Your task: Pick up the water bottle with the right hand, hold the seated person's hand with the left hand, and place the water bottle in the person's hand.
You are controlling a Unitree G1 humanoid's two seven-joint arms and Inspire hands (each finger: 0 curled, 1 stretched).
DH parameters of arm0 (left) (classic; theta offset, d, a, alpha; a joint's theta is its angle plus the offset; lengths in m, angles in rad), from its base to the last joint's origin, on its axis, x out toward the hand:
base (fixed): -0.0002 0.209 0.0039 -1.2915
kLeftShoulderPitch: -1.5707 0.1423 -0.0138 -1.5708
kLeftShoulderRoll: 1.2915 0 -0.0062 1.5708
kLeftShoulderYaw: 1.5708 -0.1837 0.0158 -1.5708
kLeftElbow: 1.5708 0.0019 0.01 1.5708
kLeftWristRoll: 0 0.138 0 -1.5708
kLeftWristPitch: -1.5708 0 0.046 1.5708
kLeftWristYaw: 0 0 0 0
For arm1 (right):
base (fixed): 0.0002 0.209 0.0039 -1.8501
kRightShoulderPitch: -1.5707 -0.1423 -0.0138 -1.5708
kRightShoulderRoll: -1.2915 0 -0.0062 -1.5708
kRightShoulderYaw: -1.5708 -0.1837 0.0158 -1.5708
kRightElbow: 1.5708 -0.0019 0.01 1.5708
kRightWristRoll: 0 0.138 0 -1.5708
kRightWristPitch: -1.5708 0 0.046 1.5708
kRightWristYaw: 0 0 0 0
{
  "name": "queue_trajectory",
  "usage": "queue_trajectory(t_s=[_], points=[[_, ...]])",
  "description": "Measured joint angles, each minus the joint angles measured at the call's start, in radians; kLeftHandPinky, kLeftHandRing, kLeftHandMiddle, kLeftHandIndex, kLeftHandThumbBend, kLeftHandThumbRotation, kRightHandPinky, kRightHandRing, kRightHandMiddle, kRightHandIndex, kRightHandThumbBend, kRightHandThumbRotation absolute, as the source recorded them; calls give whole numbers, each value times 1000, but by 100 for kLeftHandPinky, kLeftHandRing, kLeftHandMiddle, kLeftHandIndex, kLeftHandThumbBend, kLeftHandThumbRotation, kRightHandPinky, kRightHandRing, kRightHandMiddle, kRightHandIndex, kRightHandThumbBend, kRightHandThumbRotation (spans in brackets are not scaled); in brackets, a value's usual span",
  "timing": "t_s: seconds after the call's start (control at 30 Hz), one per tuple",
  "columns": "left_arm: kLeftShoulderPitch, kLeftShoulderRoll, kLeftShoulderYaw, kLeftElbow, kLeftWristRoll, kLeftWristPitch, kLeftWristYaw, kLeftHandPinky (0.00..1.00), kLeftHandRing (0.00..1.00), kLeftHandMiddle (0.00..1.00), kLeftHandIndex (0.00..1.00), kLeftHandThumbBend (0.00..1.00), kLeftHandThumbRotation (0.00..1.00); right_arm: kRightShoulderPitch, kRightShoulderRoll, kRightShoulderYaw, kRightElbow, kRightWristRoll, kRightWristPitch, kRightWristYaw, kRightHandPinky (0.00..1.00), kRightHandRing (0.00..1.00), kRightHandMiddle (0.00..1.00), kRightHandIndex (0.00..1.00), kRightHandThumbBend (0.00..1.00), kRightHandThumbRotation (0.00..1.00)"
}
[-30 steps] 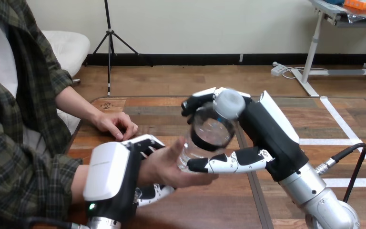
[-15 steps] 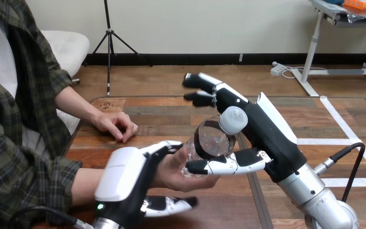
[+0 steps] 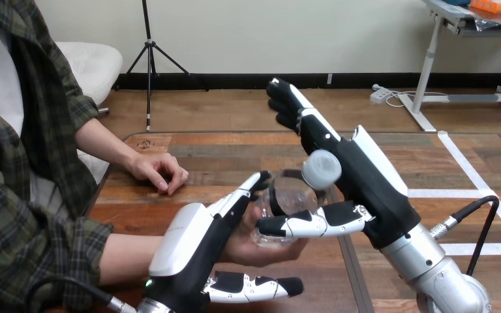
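right hand (image 3: 359,189) spread wide, thumb against water bottle (image 3: 288,195) | left hand (image 3: 196,238) flat beside person's hand (image 3: 251,246) | risk: rolls off palm if ungripped

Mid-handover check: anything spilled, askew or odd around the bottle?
Nothing is spilled or damaged. The water bottle lies tilted and capped in the person's nearer hand, with the open right hand against it. One oddity: the left hand lies straight-fingered beside the person's hand, not curled round it.
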Motion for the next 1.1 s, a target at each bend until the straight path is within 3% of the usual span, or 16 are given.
queue_trajectory(t_s=[0.3,0.67,0.87,1.1], points=[[0,-3,1,24,-219,-70,-163,100,100,100,100,100,52,3,3,0,-1,13,0,-1,100,100,100,100,86,14],[13,-19,1,29,-472,-89,-359,100,100,100,100,100,50,26,19,-1,-16,20,0,-22,100,100,100,100,85,15],[29,-49,-5,29,-546,-126,-417,100,100,100,100,100,56,40,37,-3,-21,20,1,-45,100,100,100,100,85,15],[53,-122,-7,29,-551,-212,-412,100,100,100,100,100,71,60,57,-7,-39,45,9,-68,100,100,100,100,84,13]])
